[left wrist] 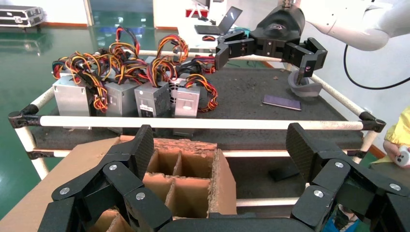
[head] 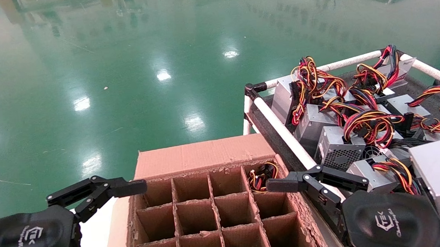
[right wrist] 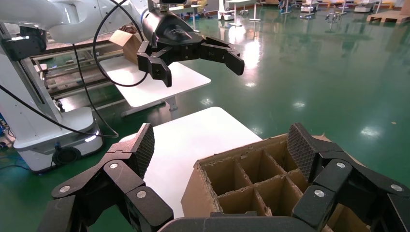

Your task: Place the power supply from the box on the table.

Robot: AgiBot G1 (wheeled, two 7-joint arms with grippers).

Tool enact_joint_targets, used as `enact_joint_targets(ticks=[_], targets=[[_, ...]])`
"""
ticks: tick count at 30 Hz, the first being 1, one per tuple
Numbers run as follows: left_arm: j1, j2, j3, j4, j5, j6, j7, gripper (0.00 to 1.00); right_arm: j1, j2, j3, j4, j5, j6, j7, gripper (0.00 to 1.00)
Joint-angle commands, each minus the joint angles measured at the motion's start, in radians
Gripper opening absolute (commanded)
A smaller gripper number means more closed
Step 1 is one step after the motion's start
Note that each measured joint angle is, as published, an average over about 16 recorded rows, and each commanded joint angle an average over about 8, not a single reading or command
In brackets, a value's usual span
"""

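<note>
From the head view, the reach is only starting: the right gripper (head: 286,179), fingers wide and empty, hangs over the box (head: 218,212) beside the far right cell, where the supply (head: 261,176) shows only as red, yellow and black wires, its body probably sunk below. The left wrist view shows the left gripper (left wrist: 220,145) wide open beside the box, facing the table (left wrist: 251,92). In the right wrist view the cells appear but not the supply, so the next move is a descent onto that cell.

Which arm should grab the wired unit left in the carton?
Right. The right gripper, open, hovers beside the brown cardboard box's far right cell holding the power supply's red, yellow and black wires, next to the dark grey table. The open left gripper sits across the box.
</note>
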Motion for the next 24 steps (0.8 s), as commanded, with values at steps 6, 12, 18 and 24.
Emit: enact_joint_targets(ticks=[6,12,18,24], targets=[[0.000,0.000,0.000,0.000,0.000,0.000,0.000,0.82,0.000,0.000,0.000,0.000,0.000,0.000,0.000,1.00],[0.000,0.000,0.000,0.000,0.000,0.000,0.000,0.08,0.000,0.000,0.000,0.000,0.000,0.000,0.000,1.00],[0.000,0.000,0.000,0.000,0.000,0.000,0.000,0.00,0.000,0.000,0.000,0.000,0.000,0.000,0.000,1.00],[0.000,0.000,0.000,0.000,0.000,0.000,0.000,0.00,0.000,0.000,0.000,0.000,0.000,0.000,0.000,1.00]])
